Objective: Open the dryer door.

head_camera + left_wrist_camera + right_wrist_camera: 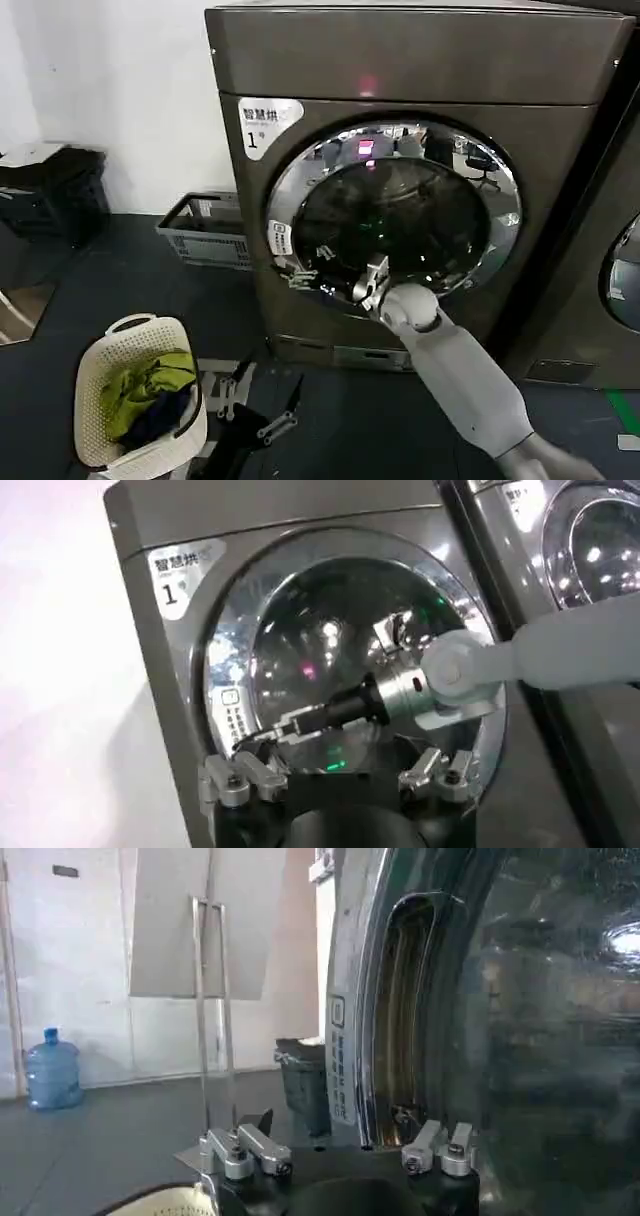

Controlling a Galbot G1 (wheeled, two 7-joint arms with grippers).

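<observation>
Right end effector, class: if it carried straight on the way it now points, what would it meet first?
Probably the chrome rim at the left edge of the dryer door: the right end effector points at the handle recess there, open fingers seemingly just short. Depth is hard to judge.

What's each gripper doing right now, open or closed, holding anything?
Right gripper: open, empty, fingers at the lower-left chrome rim of the dryer door.
Left gripper: open, empty, hanging low in front of the dryer.
</observation>
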